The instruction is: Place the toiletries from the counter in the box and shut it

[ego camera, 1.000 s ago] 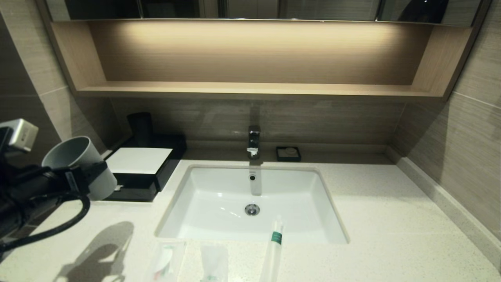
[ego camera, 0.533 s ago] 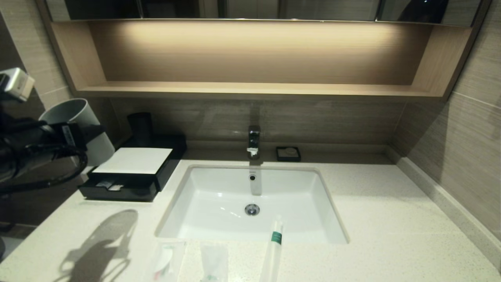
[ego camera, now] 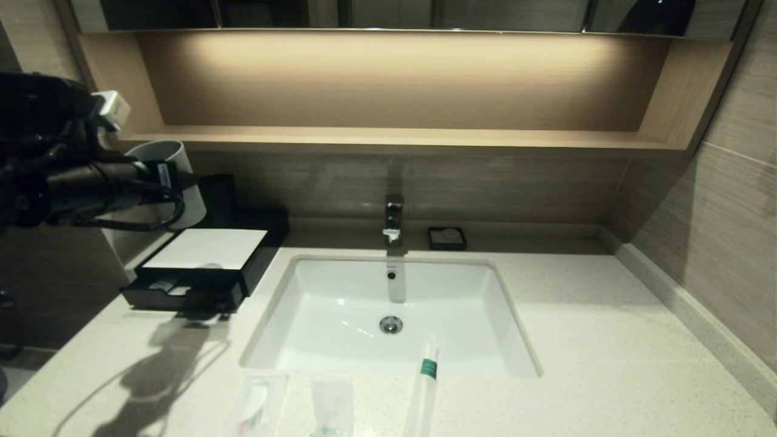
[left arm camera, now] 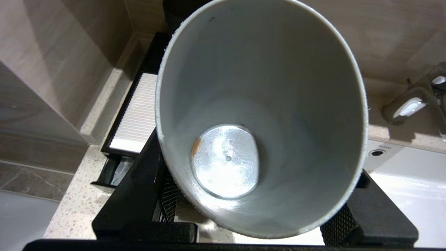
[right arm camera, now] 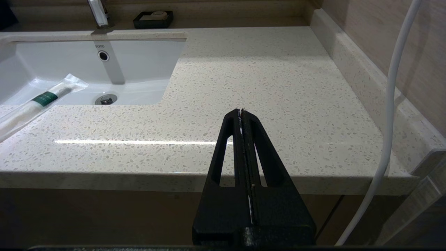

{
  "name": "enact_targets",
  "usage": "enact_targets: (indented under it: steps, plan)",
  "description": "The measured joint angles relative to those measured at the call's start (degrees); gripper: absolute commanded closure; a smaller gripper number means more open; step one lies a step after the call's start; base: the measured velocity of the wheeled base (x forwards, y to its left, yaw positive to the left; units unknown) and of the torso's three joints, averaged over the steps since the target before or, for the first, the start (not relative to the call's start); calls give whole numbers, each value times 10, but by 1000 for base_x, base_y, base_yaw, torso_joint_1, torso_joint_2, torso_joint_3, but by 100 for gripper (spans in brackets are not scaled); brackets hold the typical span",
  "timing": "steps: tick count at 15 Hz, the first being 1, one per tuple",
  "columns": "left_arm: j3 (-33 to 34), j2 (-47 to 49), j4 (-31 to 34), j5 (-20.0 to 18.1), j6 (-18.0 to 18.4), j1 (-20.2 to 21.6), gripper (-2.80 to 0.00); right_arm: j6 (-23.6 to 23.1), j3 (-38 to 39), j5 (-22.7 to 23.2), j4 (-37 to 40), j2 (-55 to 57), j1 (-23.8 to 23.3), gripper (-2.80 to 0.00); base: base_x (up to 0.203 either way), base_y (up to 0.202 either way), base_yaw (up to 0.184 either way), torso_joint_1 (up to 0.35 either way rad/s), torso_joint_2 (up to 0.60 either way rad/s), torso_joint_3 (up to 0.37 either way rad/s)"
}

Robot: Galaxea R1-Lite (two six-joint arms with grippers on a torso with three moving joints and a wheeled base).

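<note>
My left gripper [ego camera: 172, 177] is shut on a pale grey cup [ego camera: 192, 210], held in the air above the back left of the black box [ego camera: 206, 249]. The wrist view looks into the empty cup [left arm camera: 244, 104], with a finger [left arm camera: 146, 188] on either side. The box's drawer [ego camera: 182, 296] stands pulled out toward the front. The toiletries lie on the counter [ego camera: 607, 340] in front of the sink: a slim stick pack with a green band [ego camera: 425, 376] [right arm camera: 41, 99] and two flat sachets [ego camera: 255, 403] [ego camera: 332, 406]. My right gripper [right arm camera: 241, 113] is shut and empty, parked before the counter's front edge.
The white sink [ego camera: 315, 297] sits mid-counter with a faucet [ego camera: 393, 218] behind it and a small black soap dish [ego camera: 447, 238] to its right. A dark cylinder [ego camera: 218, 194] stands behind the box. The wooden shelf [ego camera: 388, 138] runs overhead.
My left arm has lifted the cup up and back toward the wall, uncovering the box's open drawer. The toiletries have not moved.
</note>
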Motion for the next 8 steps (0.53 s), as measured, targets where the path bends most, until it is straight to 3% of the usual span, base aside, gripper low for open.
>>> enact_targets:
  steps: [8]
  plan:
    - [-103, 119, 83, -1, 2, -1, 0, 0, 0, 0, 0, 0, 0, 0, 0, 0, 0, 0, 0, 0]
